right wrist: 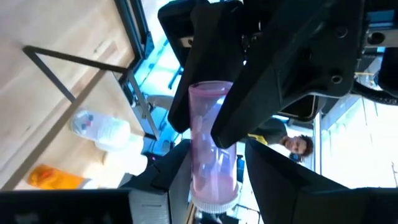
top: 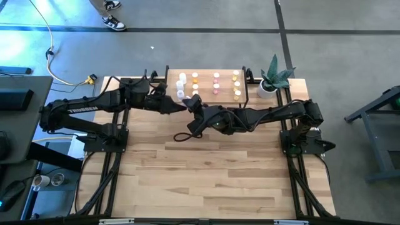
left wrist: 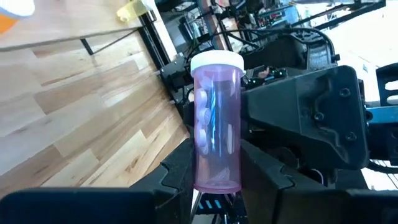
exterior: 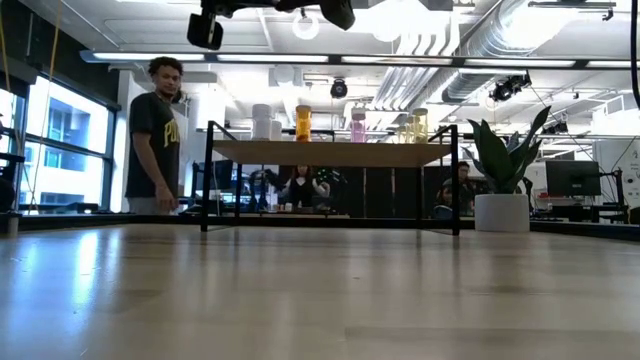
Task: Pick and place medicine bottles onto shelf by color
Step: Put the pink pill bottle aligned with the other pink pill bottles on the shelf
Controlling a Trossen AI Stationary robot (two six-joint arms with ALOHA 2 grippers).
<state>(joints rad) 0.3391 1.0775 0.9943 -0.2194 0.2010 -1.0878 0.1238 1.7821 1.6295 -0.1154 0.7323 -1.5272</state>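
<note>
- You had both arms meeting above the desk (top: 212,169), just in front of the shelf (top: 206,74), and a pink bottle (left wrist: 216,124) was caught between them.
- Your left pincer (left wrist: 214,177) was clamped on the bottle's base end, the white cap pointing away from it toward the other arm; the fingers (left wrist: 180,171) sat tight against the pink wall.
- Your right pincer (right wrist: 211,165) had its fingers on either side of the cap end of the same bottle. Whether they pressed on it or only bracketed it, I could not tell.
- I judged this to be a handover in mid-air: each arm took one end so the bottle could pass across without being set down.
- The bottle was off the desk and not yet on the shelf.
- On the shelf, bottles already stood in rows by color: white (top: 182,80) toward the left arm's side, then orange (top: 195,77), pink (top: 216,77) and yellow (top: 236,76). That ordering suggested the held one belonged in the pink row.
- The pink row lay nearer the right arm's reach.
- A potted plant (top: 270,80) stood beside the shelf's far end, near any path the right arm might take.
- A person (exterior: 155,135) stood behind the desk, clear of the arms.
</note>
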